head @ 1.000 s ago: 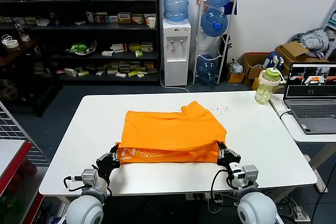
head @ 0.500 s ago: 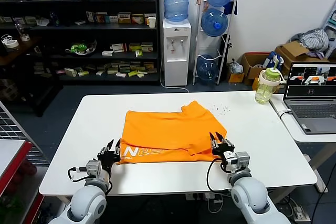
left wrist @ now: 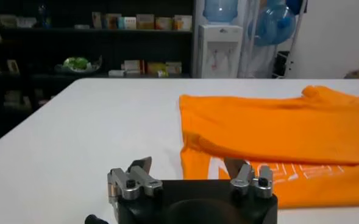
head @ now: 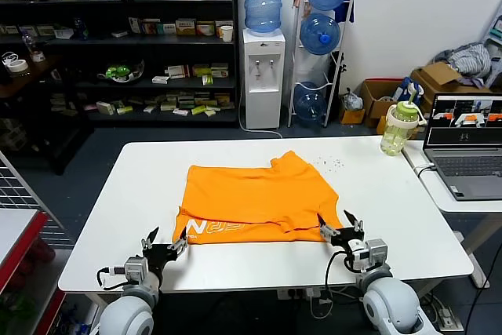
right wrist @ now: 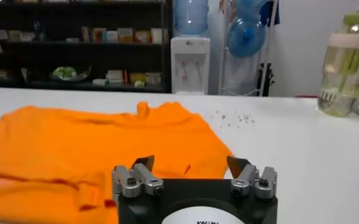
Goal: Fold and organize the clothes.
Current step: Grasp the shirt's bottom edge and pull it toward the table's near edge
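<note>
The orange T-shirt (head: 255, 198) lies folded on the white table (head: 392, 194), white lettering showing along its near edge. It also shows in the left wrist view (left wrist: 270, 131) and the right wrist view (right wrist: 75, 146). My left gripper (head: 166, 242) is open and empty, just off the shirt's near left corner. My right gripper (head: 340, 229) is open and empty, just off the near right corner. Neither touches the cloth. In the wrist views both the left gripper (left wrist: 188, 165) and the right gripper (right wrist: 191, 163) stand with jaws wide apart.
A green-capped bottle (head: 397, 127) stands at the table's far right corner. A laptop (head: 467, 147) sits on a side table to the right. Small specks (head: 329, 164) lie beyond the shirt. Shelves, a water dispenser and boxes stand behind.
Both grippers have let go of the shirt's near edge, opened and drawn back toward me. The folded shirt now lies flat on the table.
</note>
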### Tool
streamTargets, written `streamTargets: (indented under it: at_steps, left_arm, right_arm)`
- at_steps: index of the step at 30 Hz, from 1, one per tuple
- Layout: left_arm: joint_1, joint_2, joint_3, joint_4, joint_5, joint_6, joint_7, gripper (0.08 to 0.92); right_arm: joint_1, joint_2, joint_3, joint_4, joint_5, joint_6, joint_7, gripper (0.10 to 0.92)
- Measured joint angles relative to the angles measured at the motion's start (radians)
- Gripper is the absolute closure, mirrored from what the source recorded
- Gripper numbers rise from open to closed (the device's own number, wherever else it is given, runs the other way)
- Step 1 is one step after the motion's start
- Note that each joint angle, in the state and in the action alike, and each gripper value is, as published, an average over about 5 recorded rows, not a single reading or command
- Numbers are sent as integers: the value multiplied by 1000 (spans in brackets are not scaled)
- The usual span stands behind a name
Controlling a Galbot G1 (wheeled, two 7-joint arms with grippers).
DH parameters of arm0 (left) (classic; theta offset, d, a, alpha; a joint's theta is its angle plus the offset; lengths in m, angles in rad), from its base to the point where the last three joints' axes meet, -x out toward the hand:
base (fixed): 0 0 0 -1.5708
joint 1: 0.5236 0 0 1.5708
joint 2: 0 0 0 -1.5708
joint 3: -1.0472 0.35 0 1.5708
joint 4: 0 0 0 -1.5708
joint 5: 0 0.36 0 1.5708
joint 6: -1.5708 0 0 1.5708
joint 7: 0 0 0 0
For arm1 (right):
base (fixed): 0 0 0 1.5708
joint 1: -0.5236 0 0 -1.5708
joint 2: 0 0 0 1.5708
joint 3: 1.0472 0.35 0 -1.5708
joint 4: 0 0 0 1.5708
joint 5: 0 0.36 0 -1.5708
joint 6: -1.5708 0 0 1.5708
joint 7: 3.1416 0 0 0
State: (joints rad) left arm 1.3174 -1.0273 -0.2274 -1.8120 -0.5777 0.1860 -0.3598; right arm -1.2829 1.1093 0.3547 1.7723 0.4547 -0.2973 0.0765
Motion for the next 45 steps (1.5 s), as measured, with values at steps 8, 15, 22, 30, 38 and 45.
streamTargets:
  at_steps: [8,15,22,30,38,45]
  left_arm:
    - [16,0,3,-5,-16,8,6,177]
    - [1,-1,19,16,-39,15,5,178]
    - [-25,-3,37,45,-60,23,-4,275]
    - [-38,-6,46,55,-66,25,-6,508]
    - [-35,-8,48,47,-66,22,-10,734]
    - [-22,-2,42,25,-66,20,-19,899]
  right_arm:
    - [-12,-3,4,-11,42,-41,-1,203]
    - [-13,-3,5,-17,67,-70,6,203]
    - [-17,-4,7,-18,86,-96,17,247]
    - [-23,-7,10,-15,95,-102,26,470]
    - [-29,-8,13,-6,99,-100,33,704]
    - [-38,-14,25,11,109,-88,42,884]
